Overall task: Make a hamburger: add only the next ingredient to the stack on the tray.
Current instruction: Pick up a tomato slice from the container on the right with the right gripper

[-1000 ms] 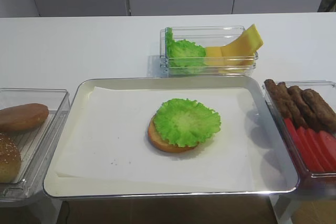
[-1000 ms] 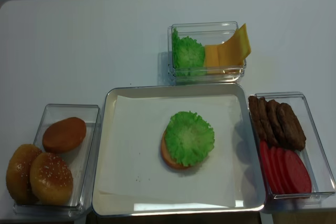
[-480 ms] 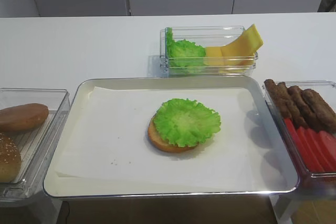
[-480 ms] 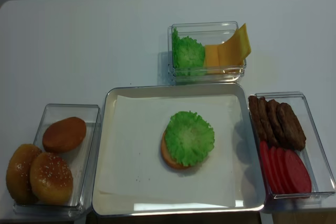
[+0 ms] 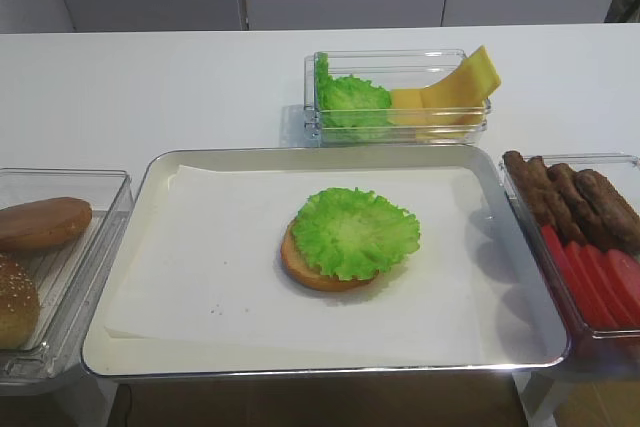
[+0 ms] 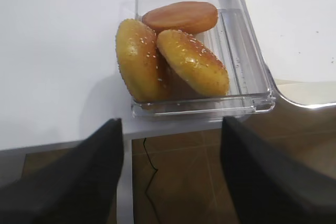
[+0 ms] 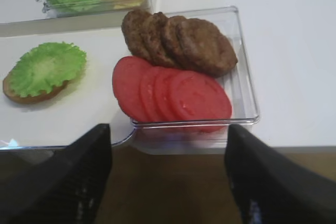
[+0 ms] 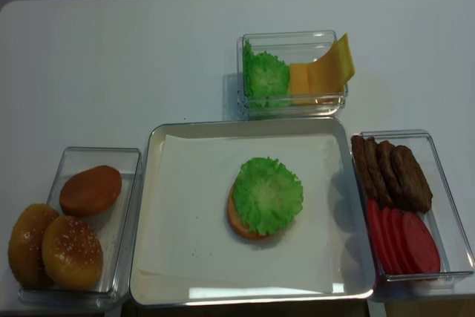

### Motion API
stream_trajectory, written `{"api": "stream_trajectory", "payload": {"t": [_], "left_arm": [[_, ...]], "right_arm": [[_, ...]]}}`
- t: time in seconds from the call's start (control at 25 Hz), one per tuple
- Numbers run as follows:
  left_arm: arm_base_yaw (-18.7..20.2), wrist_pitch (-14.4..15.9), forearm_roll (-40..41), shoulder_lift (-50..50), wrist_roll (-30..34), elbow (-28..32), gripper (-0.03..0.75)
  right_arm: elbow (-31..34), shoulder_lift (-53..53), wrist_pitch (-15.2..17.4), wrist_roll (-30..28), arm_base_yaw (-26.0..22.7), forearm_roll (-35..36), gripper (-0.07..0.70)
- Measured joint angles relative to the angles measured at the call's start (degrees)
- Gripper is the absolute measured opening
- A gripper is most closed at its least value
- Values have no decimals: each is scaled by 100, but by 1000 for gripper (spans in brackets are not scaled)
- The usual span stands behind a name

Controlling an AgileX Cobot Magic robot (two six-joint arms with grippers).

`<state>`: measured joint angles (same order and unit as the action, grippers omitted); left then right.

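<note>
Several red tomato slices overlap in the near half of a clear bin right of the tray. They also show in the two high views. The stack, a bun bottom under a frilly lettuce leaf, lies mid-tray. My right gripper hangs open and empty above table height, short of the tomato bin. My left gripper is open and empty above table height, in front of the bun bin. Neither gripper appears in the high views.
Brown patties fill the far half of the tomato bin. A clear bin behind the tray holds loose lettuce and cheese slices. Three bun halves sit in the left bin. Brown floor shows under both grippers.
</note>
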<state>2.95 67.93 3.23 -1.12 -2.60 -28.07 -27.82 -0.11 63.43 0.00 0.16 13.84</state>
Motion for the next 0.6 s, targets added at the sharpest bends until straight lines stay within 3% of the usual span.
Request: {"api": "stream_trajectory", "payload": {"t": [0.24, 0.6], "left_arm": [[0, 0, 0, 0, 0, 0, 435], [0, 0, 0, 0, 0, 0, 435]], "right_arm": [[-373, 1271, -55, 142, 0, 179, 529], [-1702, 3657, -164, 139, 0, 469, 477]]}}
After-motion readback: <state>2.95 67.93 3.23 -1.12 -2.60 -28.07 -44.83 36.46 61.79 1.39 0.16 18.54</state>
